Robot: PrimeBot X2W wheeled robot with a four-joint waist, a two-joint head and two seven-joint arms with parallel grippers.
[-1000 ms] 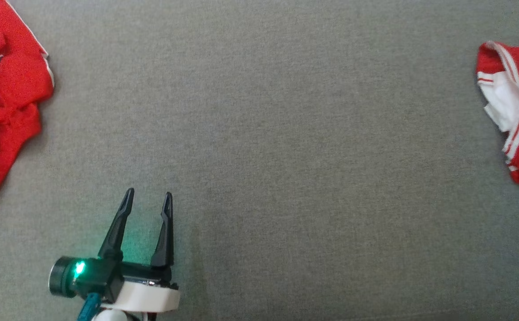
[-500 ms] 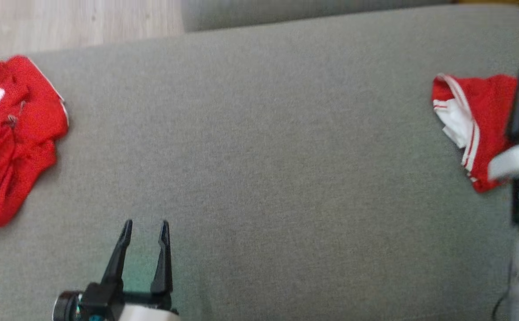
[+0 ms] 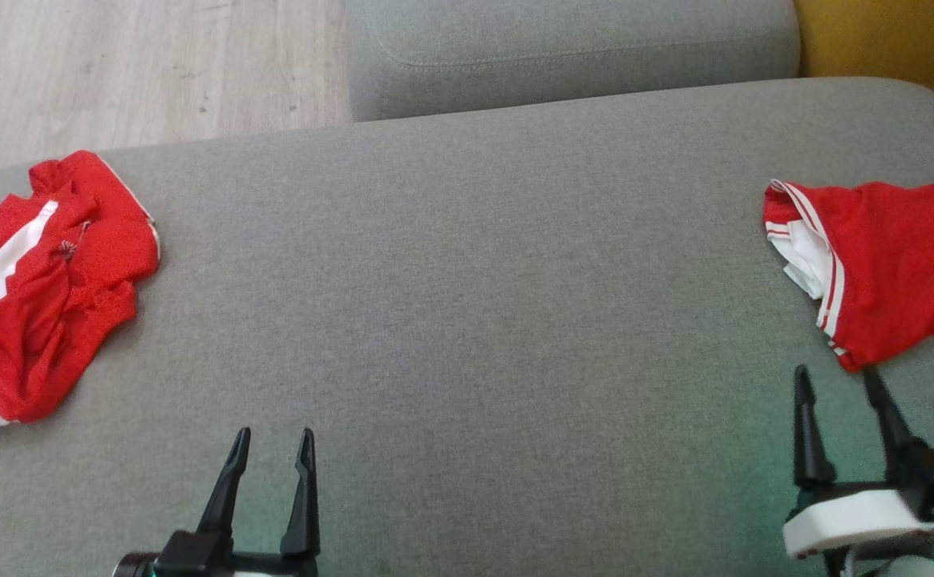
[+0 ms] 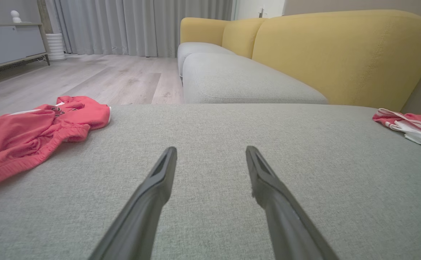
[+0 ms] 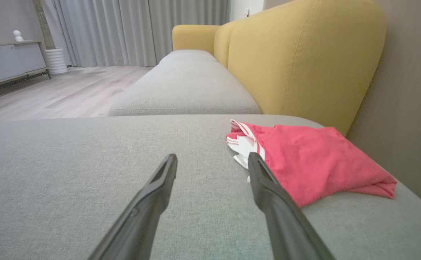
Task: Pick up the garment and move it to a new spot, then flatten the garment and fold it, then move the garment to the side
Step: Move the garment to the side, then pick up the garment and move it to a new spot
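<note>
While my left end effector (image 3: pixel 274 434) sits at the near edge of the grey cushion (image 3: pixel 499 320), its two dark fingers stand apart with nothing between them. The bare fabric runs on ahead of it. The crumpled red garment (image 3: pixel 50 288) lies well apart from it, ahead and off to the left. It is bunched up at the cushion's left edge with a white stripe showing along its length.

My right end effector (image 3: pixel 834 375) is at the near right, and its fingers are likewise spread and empty. The folded red garment (image 3: pixel 891 264) lies just ahead of it and a little to the right, at the cushion's right edge. Its white-trimmed opening faces the middle of the cushion. The garment's near corner comes right up to the tip of the right-hand finger; I cannot tell whether they touch. In the right wrist view that finger crosses in front of the striped edge.

Between the two garments the cushion is a wide stretch of grey. Beyond it I see a grey sofa seat (image 3: pixel 571 48), a yellow backrest (image 5: pixel 304 61) to the right, and pale wooden floor (image 3: pixel 146 64) to the left.
</note>
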